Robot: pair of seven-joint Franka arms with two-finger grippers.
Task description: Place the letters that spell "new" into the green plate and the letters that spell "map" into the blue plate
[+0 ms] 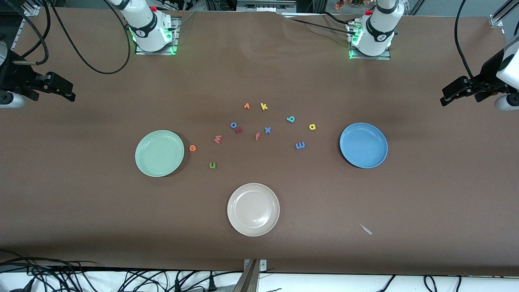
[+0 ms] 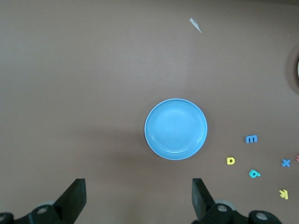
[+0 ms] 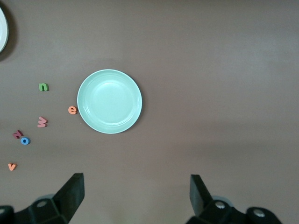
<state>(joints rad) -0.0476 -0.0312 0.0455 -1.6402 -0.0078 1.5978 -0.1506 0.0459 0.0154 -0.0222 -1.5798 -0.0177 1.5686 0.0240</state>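
Foam letters lie flat and scattered on the bench between green plate [image 1: 159,153] and blue plate [image 1: 363,145]: n [image 1: 212,165], e [image 1: 192,148], w [image 1: 217,139] near green; m [image 1: 300,145], a [image 1: 312,127], p [image 1: 290,119] near blue. Likely light, squashy, thin; pinch across edges. Left end effector [image 2: 138,200] and right end effector [image 3: 135,198] released, empty, waiting high at the bench ends.

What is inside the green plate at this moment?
Nothing is inside the green plate; its whole bowl shows bare. The orange e lies on the table just beside its rim. What is under the plate cannot be seen.
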